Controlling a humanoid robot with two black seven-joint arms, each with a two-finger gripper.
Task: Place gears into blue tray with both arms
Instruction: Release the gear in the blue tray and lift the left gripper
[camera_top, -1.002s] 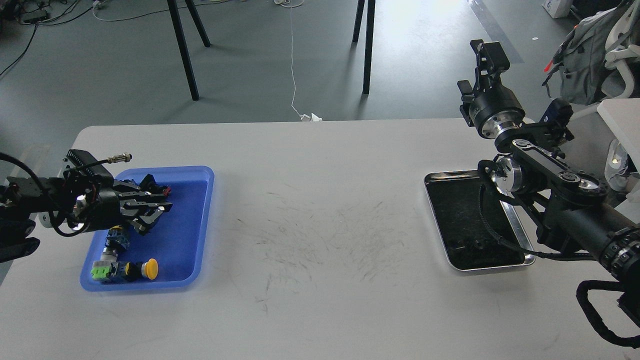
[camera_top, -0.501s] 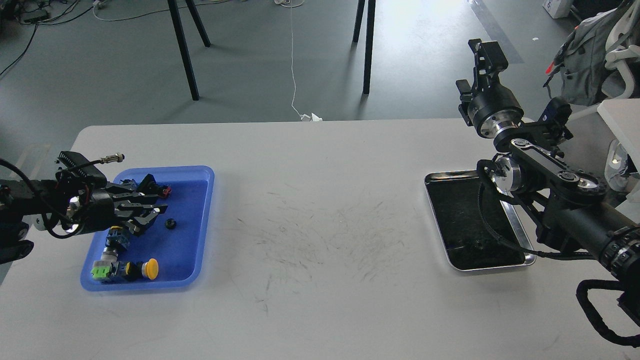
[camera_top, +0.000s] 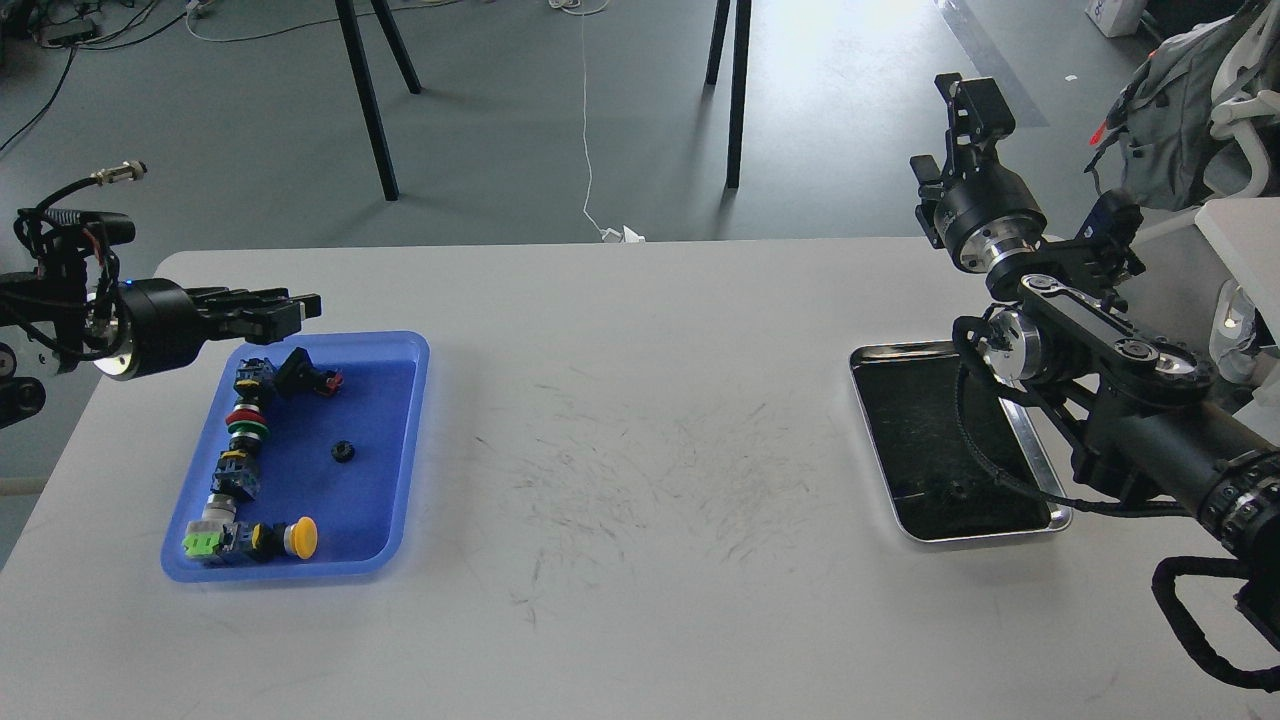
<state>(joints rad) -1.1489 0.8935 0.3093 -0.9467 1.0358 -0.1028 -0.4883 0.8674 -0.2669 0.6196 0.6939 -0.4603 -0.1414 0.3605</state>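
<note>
One gear (camera_top: 343, 451) lies in the blue tray (camera_top: 400, 345); both arms' jaws unreadable, seen edge-on.

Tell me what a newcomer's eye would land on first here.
The blue tray at the table's left, with a row of coloured push-button switches along its left side and one small black gear alone near its middle. The left gripper hangs above the tray's far edge. At the right, a silver tray lies partly under the right arm.
</note>
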